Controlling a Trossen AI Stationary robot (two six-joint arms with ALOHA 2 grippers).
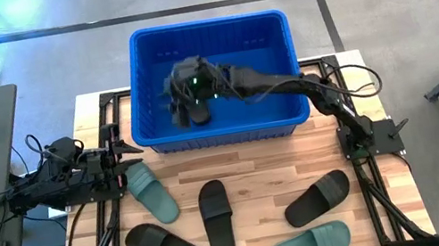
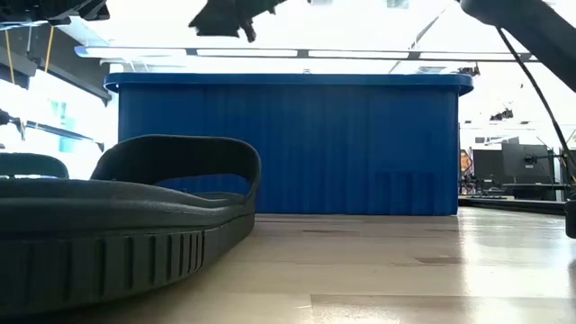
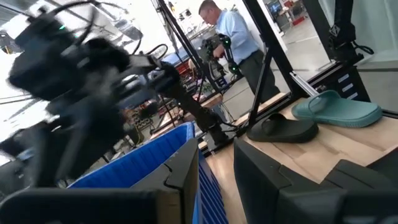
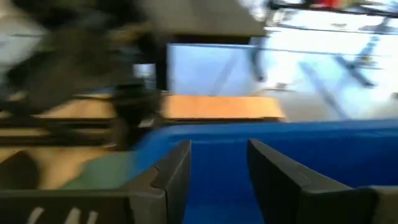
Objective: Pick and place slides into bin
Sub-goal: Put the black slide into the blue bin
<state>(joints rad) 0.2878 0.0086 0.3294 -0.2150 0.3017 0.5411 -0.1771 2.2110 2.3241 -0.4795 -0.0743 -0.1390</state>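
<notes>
Right gripper (image 1: 183,93): above the bin (image 1: 291,115), fingers parted and empty; black slide (image 1: 196,109) just beneath.
Left gripper (image 1: 121,154): idle, empty.
Risk: snagging the rim while withdrawing.

right wrist view smeared; bin (image 4: 298,155) cut off at edges.

Right arm is reaching far forward, right gripper (image 1: 184,102) hanging with fingers apart; left gripper (image 1: 120,152) is idling by its base, fingers parted.
</notes>
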